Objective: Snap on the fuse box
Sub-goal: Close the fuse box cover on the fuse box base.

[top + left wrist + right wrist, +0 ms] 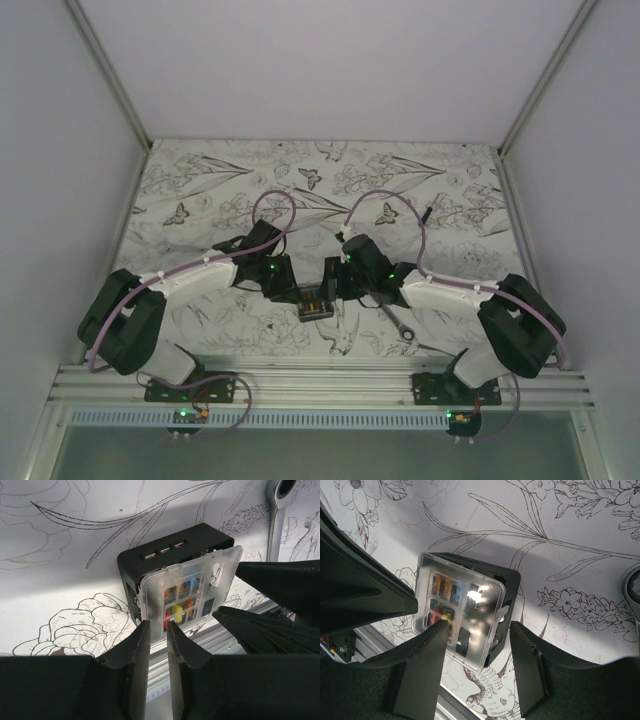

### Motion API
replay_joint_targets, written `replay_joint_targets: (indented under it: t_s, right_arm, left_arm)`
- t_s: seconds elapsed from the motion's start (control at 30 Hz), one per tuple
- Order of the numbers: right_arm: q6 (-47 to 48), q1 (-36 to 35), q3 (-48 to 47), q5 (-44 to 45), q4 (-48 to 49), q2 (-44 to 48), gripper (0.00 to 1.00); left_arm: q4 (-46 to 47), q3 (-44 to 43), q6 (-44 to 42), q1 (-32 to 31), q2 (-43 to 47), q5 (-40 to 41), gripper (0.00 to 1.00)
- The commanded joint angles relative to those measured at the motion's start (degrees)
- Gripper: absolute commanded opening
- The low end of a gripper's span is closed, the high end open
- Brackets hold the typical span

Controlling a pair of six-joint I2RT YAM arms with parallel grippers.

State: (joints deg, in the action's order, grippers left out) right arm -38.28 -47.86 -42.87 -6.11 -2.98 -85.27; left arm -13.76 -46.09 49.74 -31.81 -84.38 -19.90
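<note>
The left hand (158, 626) is nearly together at the near edge of the clear lid (190, 580), grip unclear. The right hand (480, 626) stands apart astride the fuse box (507, 587), which sits on the bench (200, 180) between both.

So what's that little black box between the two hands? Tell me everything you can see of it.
The fuse box is a small square black plastic case under a clear lid that sits slightly askew, seemingly not snapped down. Orange, yellow, red and blue fuses show through; one side has three small slots. It rests on the flower-printed table. The left hand, fingers nearly closed, sits at its near edge; the right hand, fingers wider, flanks it; contact is unclear.
</note>
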Motion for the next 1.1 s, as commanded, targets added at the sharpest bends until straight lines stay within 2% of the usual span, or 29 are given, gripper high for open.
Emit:
replay_joint_targets:
  t_s: [0.0,0.5,0.73,1.07]
  right_arm:
    - [-0.23,0.37,-1.31,-0.83,1.01,-0.54,0.57]
    - [-0.39,0.36,-1.34,-1.10,0.61,-1.63,0.55]
    - [-0.38,0.39,-1.70,-1.55,0.74,-1.91,0.53]
    - [-0.37,0.16,-2.71,-2.65,0.96,-2.60,0.51]
  left_arm:
    - [-0.60,-0.32,0.57,-0.44,-1.19,0.12,0.23]
    - [-3.23,1.44,0.72,-0.45,3.18,3.29,0.41]
    - [-3.29,-0.25,0.98,-1.21,-1.38,1.40,0.39]
    - [-3.25,-2.32,1.15,-3.07,-2.30,1.49,0.28]
